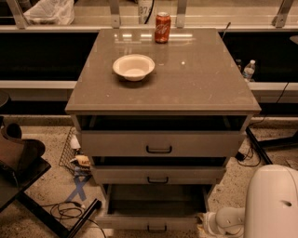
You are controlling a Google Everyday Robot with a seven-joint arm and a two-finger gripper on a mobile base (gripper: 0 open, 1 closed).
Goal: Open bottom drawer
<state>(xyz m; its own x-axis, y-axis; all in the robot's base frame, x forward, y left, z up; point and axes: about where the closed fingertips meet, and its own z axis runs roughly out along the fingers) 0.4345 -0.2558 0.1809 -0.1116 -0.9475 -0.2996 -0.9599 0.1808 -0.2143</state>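
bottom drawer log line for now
bottom drawer: pulled out, interior showing | claw: low right, beside its front corner | bowl, can: on cabinet top

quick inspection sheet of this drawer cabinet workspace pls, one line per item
surface: cabinet top holds a white bowl and a red can
job's things: bottom drawer stands out furthest of three, plain grey inside showing
clutter: plastic bag and water bottle behind the cabinet
claw: in view with the white arm, lower right beside the bottom drawer
cables: black cable on the floor, left
surroundings: blue tape cross on speckled floor
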